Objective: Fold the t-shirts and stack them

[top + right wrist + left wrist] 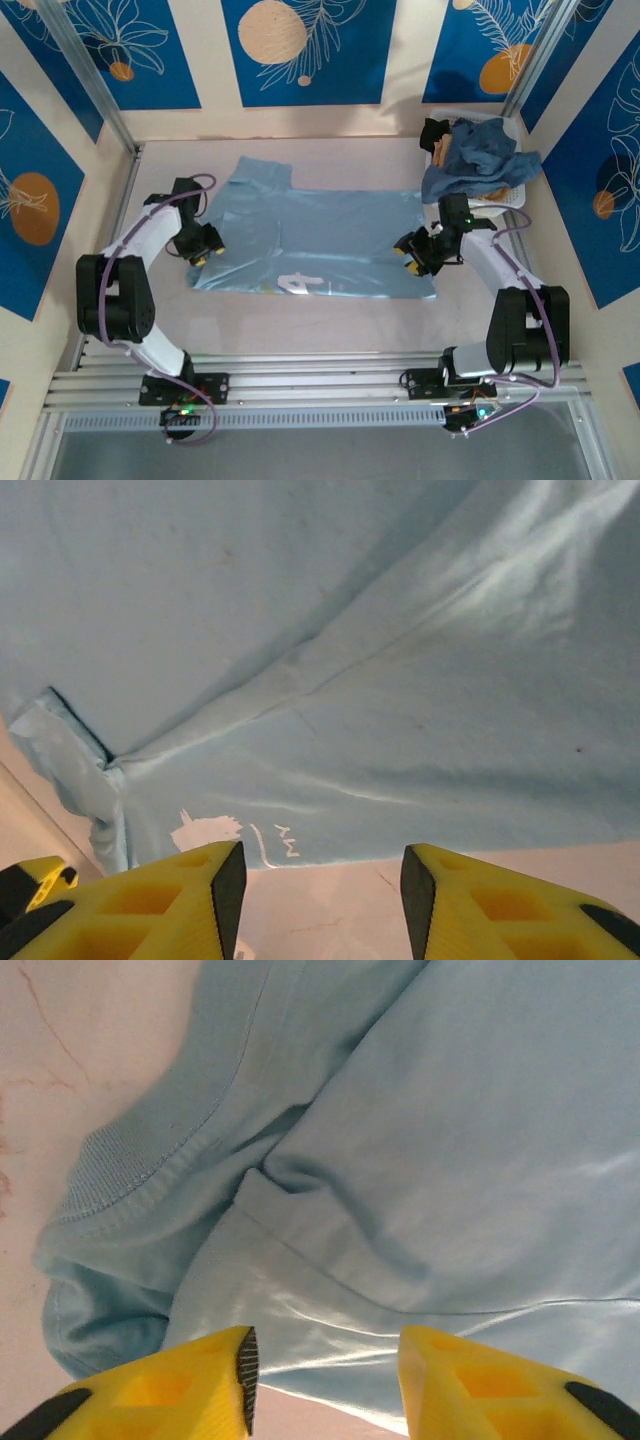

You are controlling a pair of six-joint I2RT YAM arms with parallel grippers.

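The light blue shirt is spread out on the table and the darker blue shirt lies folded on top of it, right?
No. The light blue shirt is spread out on the table, but the darker blue shirt lies crumpled on the white basket at the far right, as the top external view shows.

We find the overhead view evenly and softly lit, with only faint shadows on the table and slight bowing of straight lines near the edges. Both wrist views are rather dim. We note pale sheen streaks across the sky-blue t-shirt, and the close yellow fingers look slightly soft.
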